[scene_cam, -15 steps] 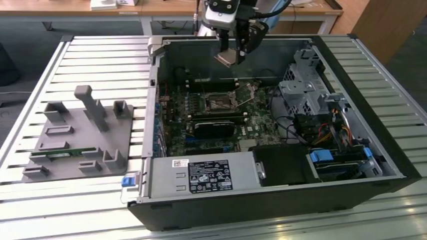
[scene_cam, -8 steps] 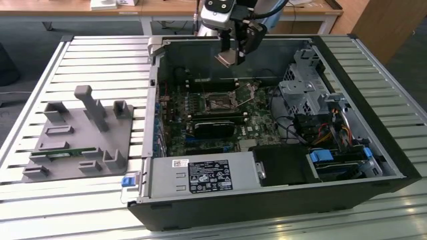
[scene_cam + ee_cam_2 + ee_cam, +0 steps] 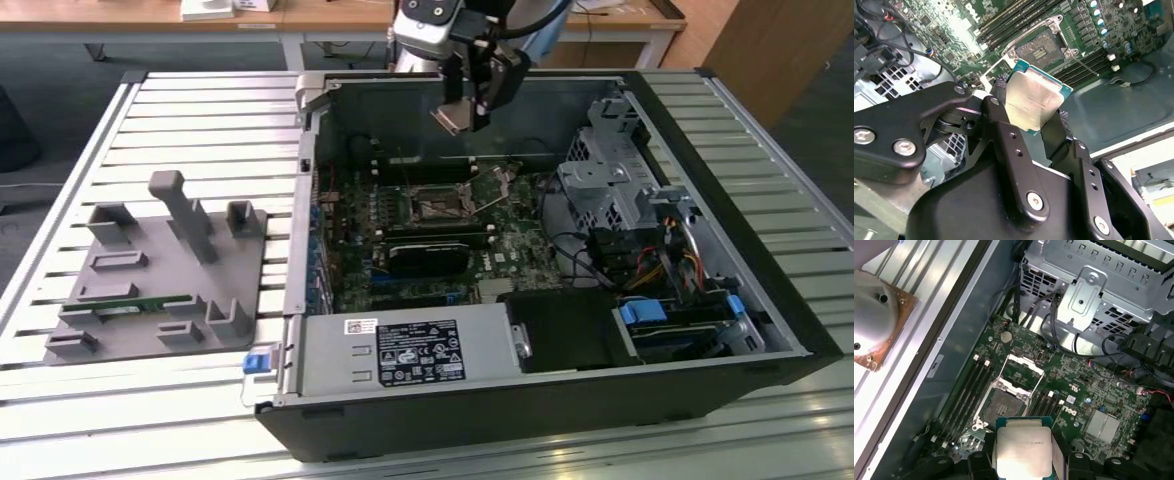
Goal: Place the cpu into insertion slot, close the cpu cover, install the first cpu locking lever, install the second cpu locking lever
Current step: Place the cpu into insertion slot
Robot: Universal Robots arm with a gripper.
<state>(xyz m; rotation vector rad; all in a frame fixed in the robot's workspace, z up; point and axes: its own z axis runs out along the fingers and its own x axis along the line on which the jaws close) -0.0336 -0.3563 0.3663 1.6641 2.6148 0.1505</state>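
One cpu (image 3: 1036, 102) is clamped edge to edge between the two black fingers (image 3: 1004, 122) of the gripper (image 3: 467, 112), its dull silver top showing in both wrist views. The jaws stand only chip-wide apart, closed on opposite sides of the chip and touching nothing else. Gripper and chip hang above the open computer case (image 3: 747, 300), well clear of the motherboard (image 3: 400, 275) and over its far part. The insertion slot (image 3: 999, 407) lies below the chip, its dark centre bare. The cpu cover (image 3: 1023, 371) is swung back, just beside the slot. The case also holds a labelled power-supply box (image 3: 400, 355) near its front wall, a black card (image 3: 427, 255) and a metal drive cage (image 3: 607, 190). At the exterior view's left, a grey fixture (image 3: 147, 270) rests on the slatted table (image 3: 200, 100), with a narrow green strip (image 3: 130, 306) in one holder.
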